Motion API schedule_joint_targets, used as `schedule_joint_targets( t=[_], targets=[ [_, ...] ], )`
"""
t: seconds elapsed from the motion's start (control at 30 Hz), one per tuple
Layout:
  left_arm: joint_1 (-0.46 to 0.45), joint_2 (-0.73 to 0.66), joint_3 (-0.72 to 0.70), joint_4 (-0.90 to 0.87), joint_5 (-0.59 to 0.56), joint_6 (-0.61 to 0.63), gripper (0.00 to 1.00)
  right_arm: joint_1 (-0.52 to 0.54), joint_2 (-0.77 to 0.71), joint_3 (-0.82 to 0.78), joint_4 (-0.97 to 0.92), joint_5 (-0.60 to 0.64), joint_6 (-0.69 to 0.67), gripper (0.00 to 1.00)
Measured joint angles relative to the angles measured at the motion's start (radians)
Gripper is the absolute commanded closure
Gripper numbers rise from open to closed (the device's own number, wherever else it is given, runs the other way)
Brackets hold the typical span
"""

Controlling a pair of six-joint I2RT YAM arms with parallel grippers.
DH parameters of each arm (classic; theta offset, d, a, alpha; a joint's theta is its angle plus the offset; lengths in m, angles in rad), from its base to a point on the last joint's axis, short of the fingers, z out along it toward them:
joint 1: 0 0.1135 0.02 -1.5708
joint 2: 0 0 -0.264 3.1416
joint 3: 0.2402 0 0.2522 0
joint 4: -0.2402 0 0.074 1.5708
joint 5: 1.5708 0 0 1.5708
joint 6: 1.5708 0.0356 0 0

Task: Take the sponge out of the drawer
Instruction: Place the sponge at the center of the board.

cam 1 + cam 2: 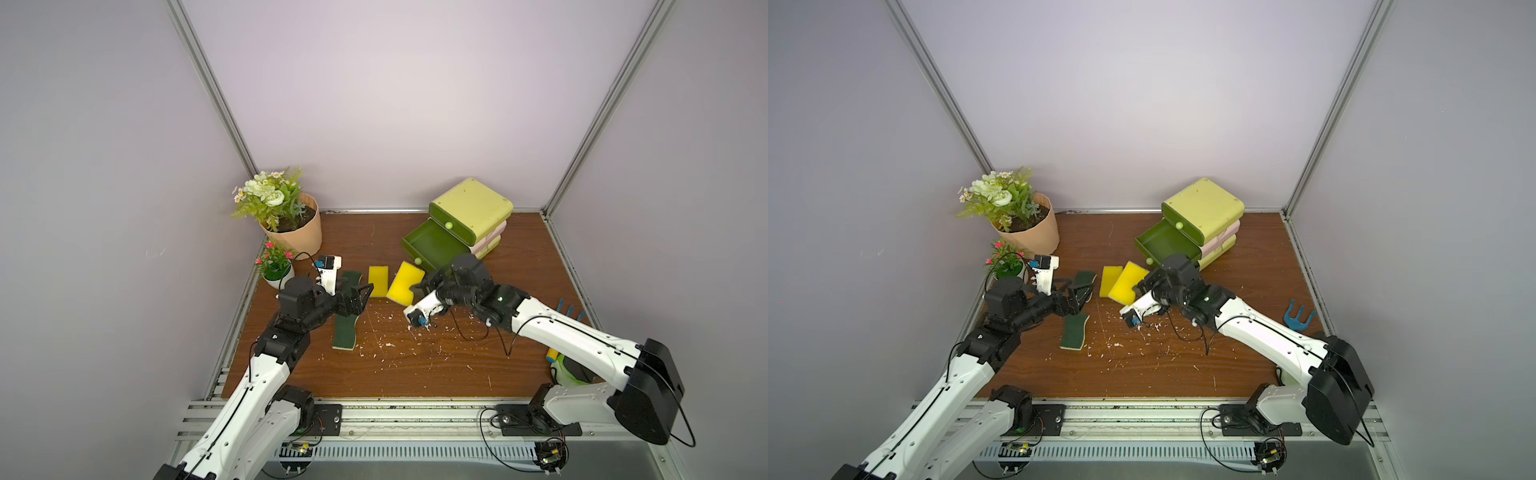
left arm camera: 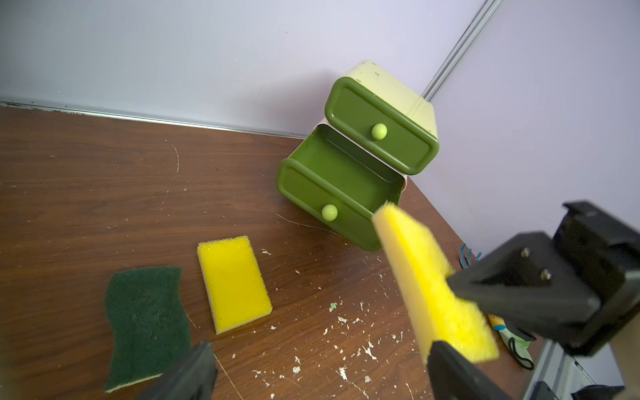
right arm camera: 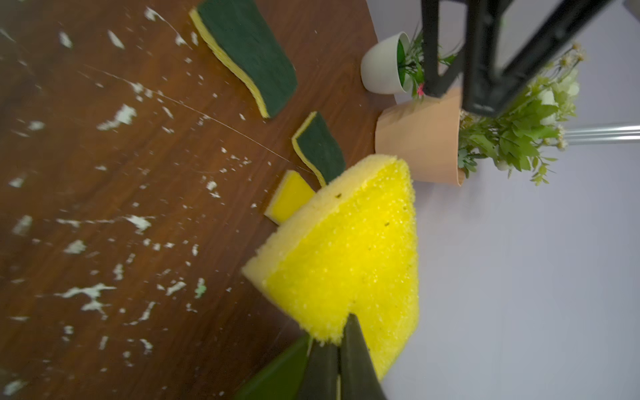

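Although the right hand [image 1: 417,286] was clamped tight on the yellow sponge [image 1: 405,280], its fingertips sank into the foam in both top views, and whether the sponge's lower corner touched the worktop [image 1: 415,374] could not be told. The left hand [image 1: 358,289] stood wide and held nothing. It hid part of a green scouring sponge [image 1: 345,332] below it and most of a second green sponge [image 1: 352,276] behind it. At the lower right of the worktop, a green and yellow object [image 1: 562,370] lay mostly behind the right arm and could not be identified.

The worktop was dark wood grain, scratched and strewn with white crumbs [image 1: 390,328]. The drawer [image 1: 434,245] was glossy dark green with rounded corners and a pale ball knob. It was pulled out of a stacked cabinet [image 1: 471,208] with a pale yellow-green top.

The yellow sponge was a rectangular slab with rounded corners, a coarse, open-pored bright yellow face on paler foam. It was tilted at the centre of the frame, outside the drawer and just in front of it, with one edge overlapping a flat yellow sponge [image 1: 378,280] to its left.
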Motion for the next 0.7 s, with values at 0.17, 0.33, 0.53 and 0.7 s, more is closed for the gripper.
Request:
schedule_joint_targets(
  t=[0.17, 0.33, 0.53, 0.7],
  targets=[
    [0.000, 0.000, -0.002, 0.005, 0.008, 0.000, 0.02, 0.093, -0.049, -0.138, 0.024, 0.014, 0.053, 1.00],
    [0.000, 0.006, -0.002, 0.003, 0.008, 0.000, 0.02, 0.147, -0.038, -0.193, 0.022, 0.026, 0.066, 1.00],
    [0.000, 0.005, -0.002, -0.001, 0.002, 0.000, 0.02, 0.200, 0.045, -0.187, 0.022, 0.048, 0.055, 1.00],
    [0.000, 0.005, -0.002, -0.008, -0.008, 0.003, 0.02, 0.228, 0.143, -0.132, 0.012, 0.072, 0.018, 1.00]
  ],
)
